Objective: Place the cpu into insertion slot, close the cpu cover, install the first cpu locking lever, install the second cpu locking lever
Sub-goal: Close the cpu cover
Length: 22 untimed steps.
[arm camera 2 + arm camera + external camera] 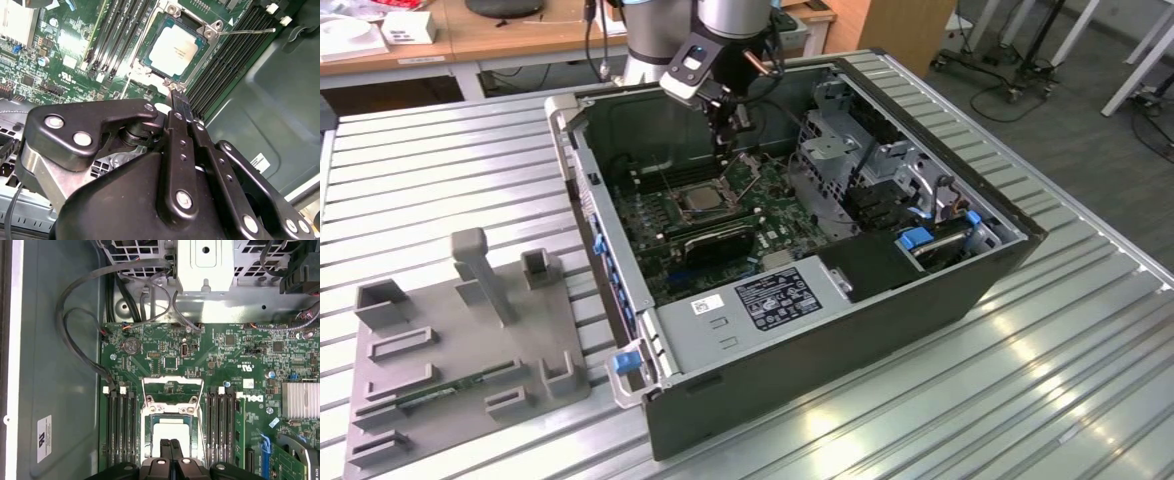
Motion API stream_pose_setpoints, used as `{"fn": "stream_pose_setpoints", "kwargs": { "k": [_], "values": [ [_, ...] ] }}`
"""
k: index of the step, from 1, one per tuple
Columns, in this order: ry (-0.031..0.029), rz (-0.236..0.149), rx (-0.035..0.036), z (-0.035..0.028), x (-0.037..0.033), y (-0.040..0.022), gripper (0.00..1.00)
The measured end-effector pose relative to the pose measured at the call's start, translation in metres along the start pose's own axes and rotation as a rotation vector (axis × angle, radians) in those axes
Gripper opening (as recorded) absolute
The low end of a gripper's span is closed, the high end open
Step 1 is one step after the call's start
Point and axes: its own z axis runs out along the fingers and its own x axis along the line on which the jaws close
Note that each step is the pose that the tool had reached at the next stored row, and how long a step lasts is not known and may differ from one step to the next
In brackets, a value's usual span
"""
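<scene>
The cpu [173, 50] lies flat in the insertion slot [148, 426] on the green board inside the open computer case [947, 290]. Its silver top also shows in the exterior view as the cpu [708, 200]. The cpu cover [172, 390] is swung up and open on the far side of the slot, with the board showing through its window. A thin wire lever [250, 31] sticks out beside the slot, unlatched. My gripper [176, 95] hovers just above the near edge of the slot. Its black fingers [172, 445] are pressed together with nothing between them.
Long black memory slots [120, 425] flank the slot on both sides. Grey cables [80, 335] loop over the case floor. A metal drive cage [854, 160] and the power supply [767, 295] crowd the case. A grey fixture tray [454, 360] lies on the ribbed table.
</scene>
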Motion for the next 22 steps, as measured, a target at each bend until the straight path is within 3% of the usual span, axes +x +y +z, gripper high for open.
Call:
{"fn": "stream_pose_setpoints", "kwargs": {
  "k": [16,22],
  "values": [
    [0.0000,0.000,0.0000,0.0001,0.0000,0.0059,0.11],
    [0.0002,0.000,0.0000,0.0003,0.0001,0.0146,0.11]
  ]
}}
